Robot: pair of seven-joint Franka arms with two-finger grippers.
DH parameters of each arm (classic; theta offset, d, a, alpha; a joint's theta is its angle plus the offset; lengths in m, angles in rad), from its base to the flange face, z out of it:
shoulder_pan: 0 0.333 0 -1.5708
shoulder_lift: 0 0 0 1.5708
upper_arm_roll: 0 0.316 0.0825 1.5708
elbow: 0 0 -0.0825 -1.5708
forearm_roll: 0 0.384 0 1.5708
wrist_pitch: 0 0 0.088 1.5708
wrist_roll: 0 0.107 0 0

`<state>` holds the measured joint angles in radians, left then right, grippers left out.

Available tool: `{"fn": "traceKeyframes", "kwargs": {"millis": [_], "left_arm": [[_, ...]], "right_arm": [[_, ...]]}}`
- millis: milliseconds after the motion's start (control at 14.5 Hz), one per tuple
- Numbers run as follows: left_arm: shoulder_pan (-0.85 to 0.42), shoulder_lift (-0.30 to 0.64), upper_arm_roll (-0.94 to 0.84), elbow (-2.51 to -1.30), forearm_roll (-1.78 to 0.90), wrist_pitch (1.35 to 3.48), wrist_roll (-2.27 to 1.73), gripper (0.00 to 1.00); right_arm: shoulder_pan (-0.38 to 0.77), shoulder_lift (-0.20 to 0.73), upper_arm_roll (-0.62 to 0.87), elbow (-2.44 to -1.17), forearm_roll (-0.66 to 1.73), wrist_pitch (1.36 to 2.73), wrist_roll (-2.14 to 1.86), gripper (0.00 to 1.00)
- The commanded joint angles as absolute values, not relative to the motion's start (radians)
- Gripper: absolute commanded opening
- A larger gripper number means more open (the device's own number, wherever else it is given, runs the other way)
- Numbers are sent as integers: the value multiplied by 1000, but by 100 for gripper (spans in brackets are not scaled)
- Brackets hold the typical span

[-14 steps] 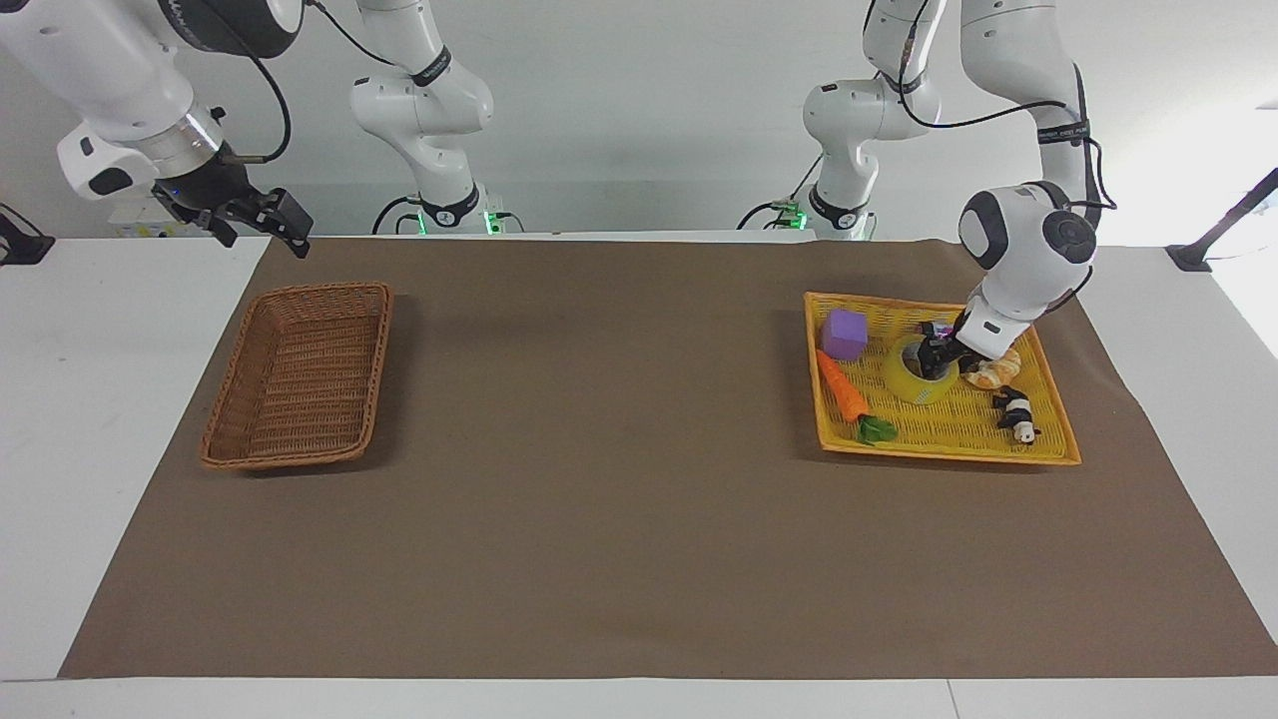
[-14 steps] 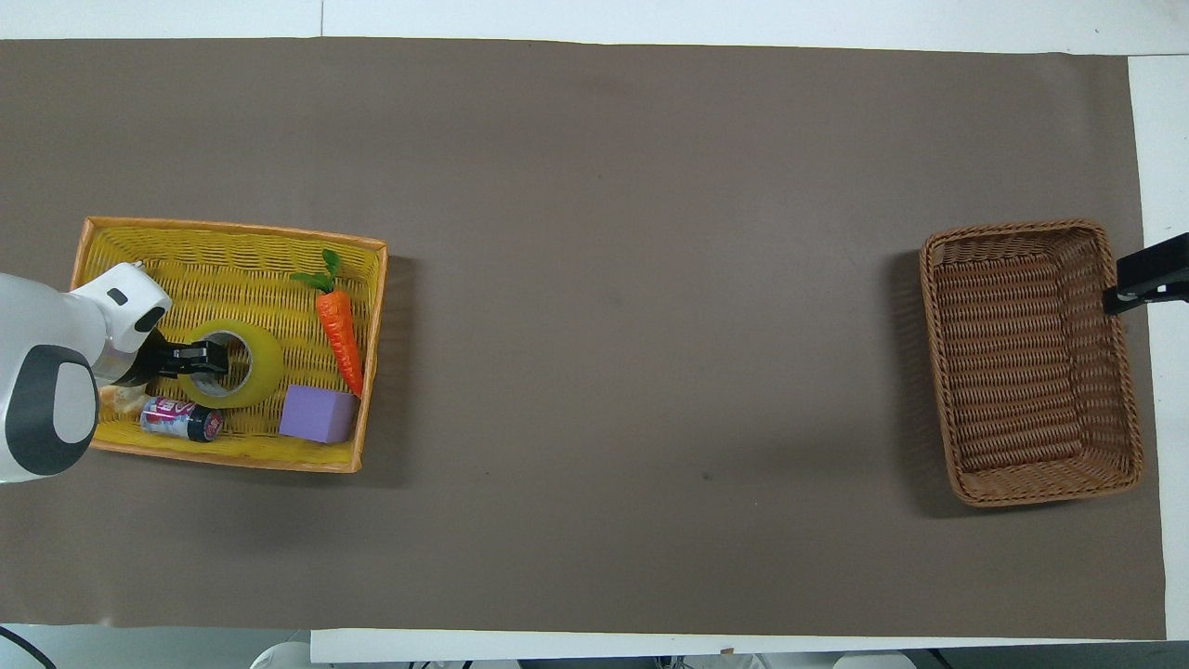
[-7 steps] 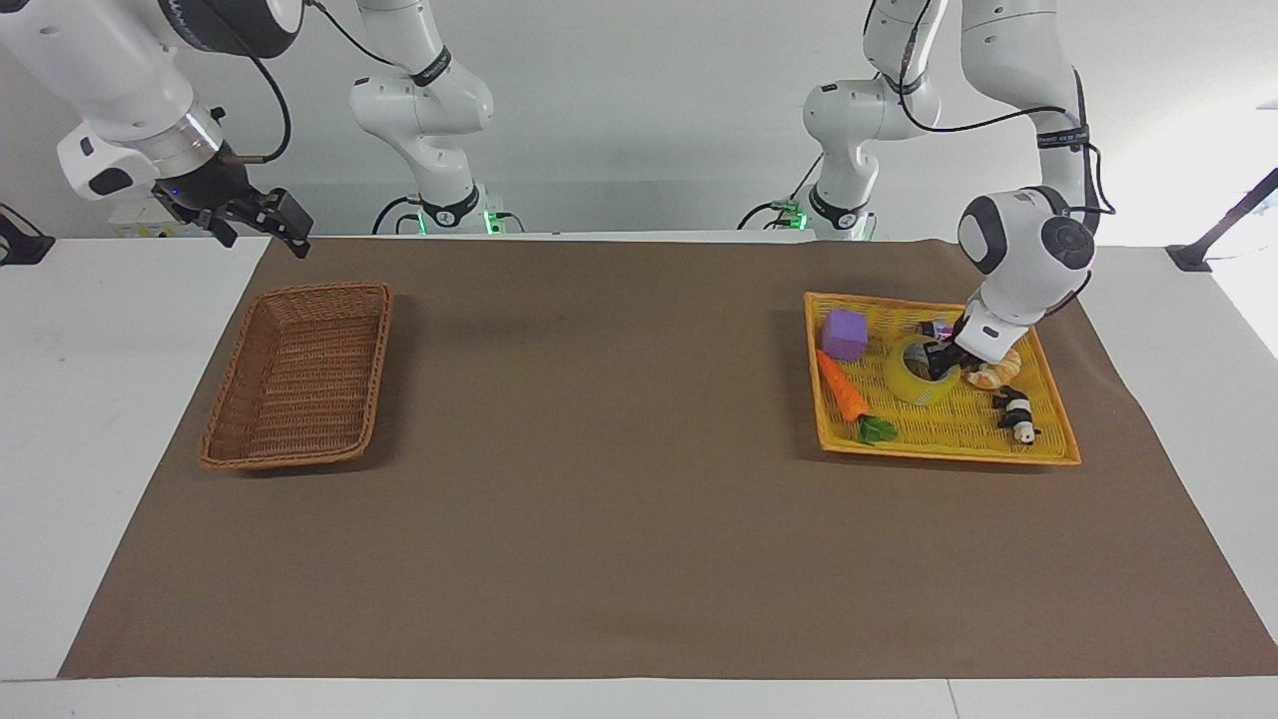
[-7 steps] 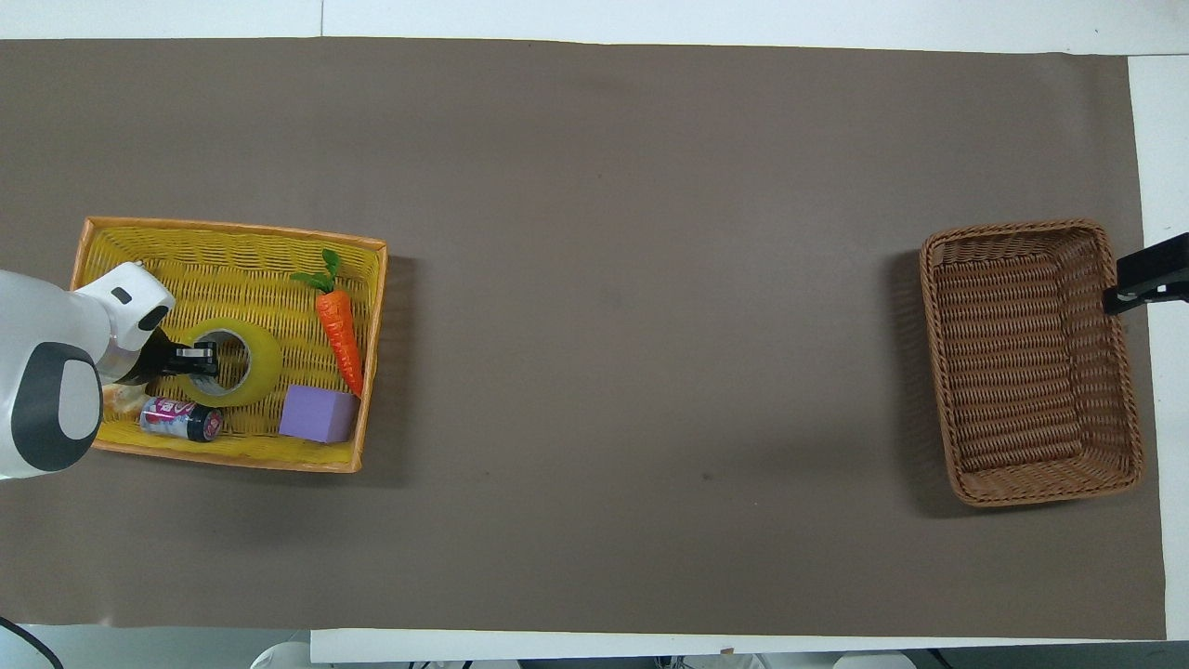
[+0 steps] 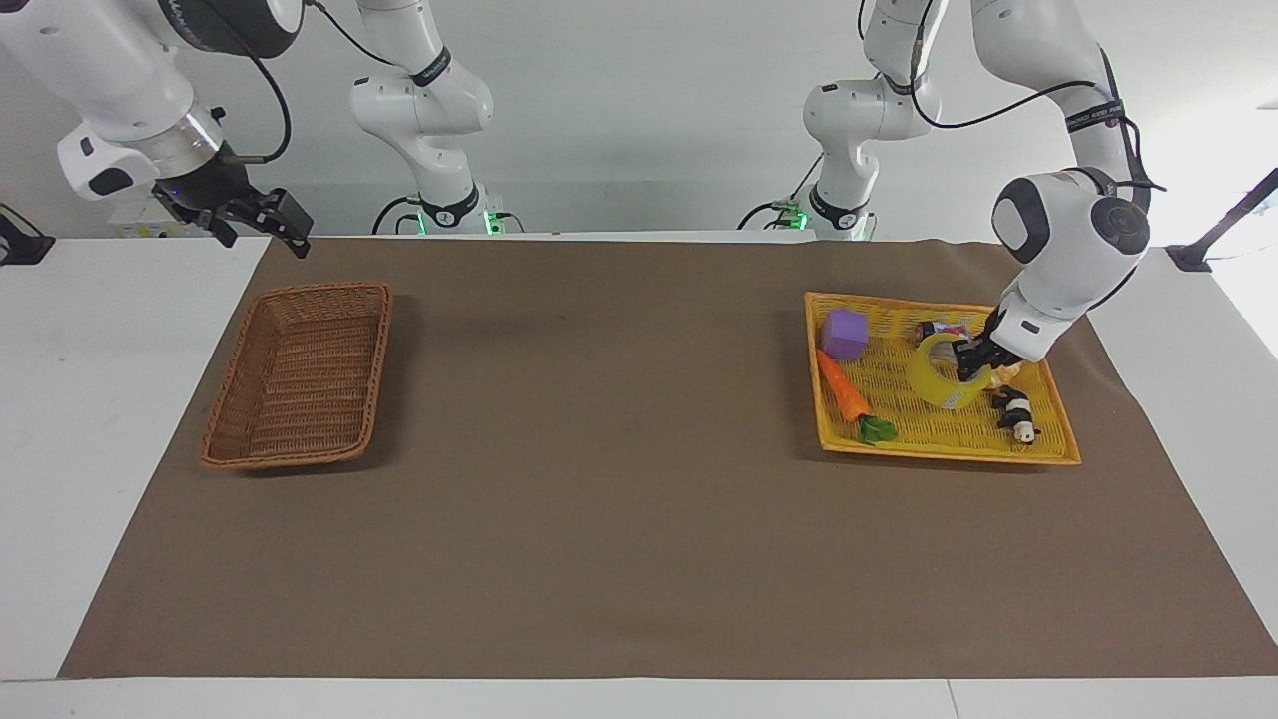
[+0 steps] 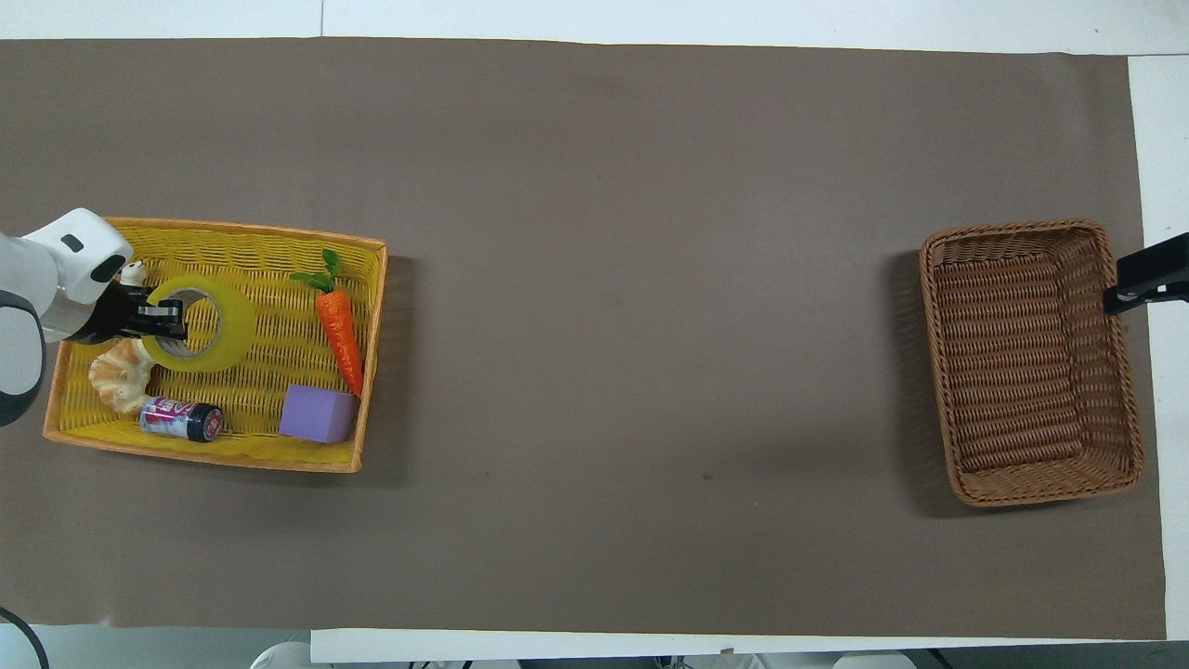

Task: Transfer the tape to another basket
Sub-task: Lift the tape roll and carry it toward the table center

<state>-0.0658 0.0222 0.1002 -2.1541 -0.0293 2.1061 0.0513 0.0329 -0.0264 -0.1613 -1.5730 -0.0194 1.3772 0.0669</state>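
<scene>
The tape (image 5: 941,377), a yellow translucent roll, is held tilted a little above the floor of the flat yellow tray (image 5: 949,454). My left gripper (image 5: 970,358) is shut on the roll's wall, one finger inside the core. In the overhead view the tape (image 6: 212,325) and the left gripper (image 6: 165,319) are over the tray (image 6: 214,226). The brown wicker basket (image 5: 300,379) stands with nothing in it at the right arm's end (image 6: 1022,362). My right gripper (image 5: 265,228) waits open in the air beside the basket's outer rim (image 6: 1147,277).
In the tray lie a carrot (image 5: 844,389), a purple block (image 5: 846,333), a small can (image 6: 181,420), a beige croissant toy (image 6: 116,376) and a panda figure (image 5: 1016,414). A brown mat (image 5: 599,449) covers the table between tray and basket.
My left gripper has raised the tape off the tray floor and carried it toward the left arm's end of the tray, uncovering the croissant toy. The right arm has not moved.
</scene>
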Motion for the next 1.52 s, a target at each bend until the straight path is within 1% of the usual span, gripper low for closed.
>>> {"fn": "traceKeyframes", "kwargs": {"millis": [0, 138, 276, 346, 415, 484, 553, 622, 760, 829, 899, 968, 1106, 1175, 1313, 1382, 1452], "left_arm": [[-119, 34, 101, -2070, -154, 2016, -13, 0], [-214, 29, 103, -2022, -260, 1974, -175, 0], [-358, 18, 101, -2005, -275, 1933, -393, 0], [-450, 14, 101, -1993, -278, 1939, -497, 0], [-516, 18, 101, -1961, -287, 1940, -603, 0], [-564, 23, 101, -1933, -316, 1940, -705, 1], [-618, 23, 101, -1904, -331, 1939, -762, 6], [-655, 20, 101, -1888, -334, 1940, -770, 6], [-684, 15, 100, -1876, -339, 1954, -773, 5], [-692, 15, 97, -1867, -350, 1960, -773, 0], [-693, 15, 97, -1858, -353, 1962, -772, 0], [-693, 15, 97, -1850, -354, 1960, -772, 0], [-699, 12, 94, -1853, -357, 1957, -772, 0], [-699, 12, 94, -1855, -357, 1954, -772, 0], [-698, 9, 94, -1855, -357, 1953, -772, 0], [-698, 6, 94, -1858, -357, 1951, -773, 0], [-698, 6, 95, -1858, -357, 1948, -773, 0]], "right_arm": [[25, -51, -155, -1603, -18, 1391, 49, 100], [25, -51, -155, -1603, -18, 1391, 49, 100], [26, -51, -155, -1603, -18, 1391, 49, 100], [25, -51, -155, -1603, -18, 1391, 49, 100], [25, -51, -155, -1603, -18, 1391, 49, 100], [25, -51, -156, -1603, -18, 1391, 52, 100], [14, -51, -158, -1603, -20, 1391, 51, 100], [-4, -51, -163, -1603, -20, 1388, 45, 100], [-23, -57, -161, -1600, -14, 1384, 45, 100], [-32, -57, -163, -1600, 23, 1384, 3, 100], [-61, -60, -176, -1612, 117, 1393, -91, 100], [-116, -64, -181, -1640, 218, 1411, -166, 100], [-169, -90, -189, -1724, 402, 1468, -259, 100], [-190, -98, -189, -1759, 501, 1470, -277, 100], [-184, -126, -189, -1889, 700, 1497, -284, 100], [-180, -127, -184, -1932, 797, 1523, -290, 100], [-142, -126, -173, -1943, 854, 1567, -349, 100]]}}
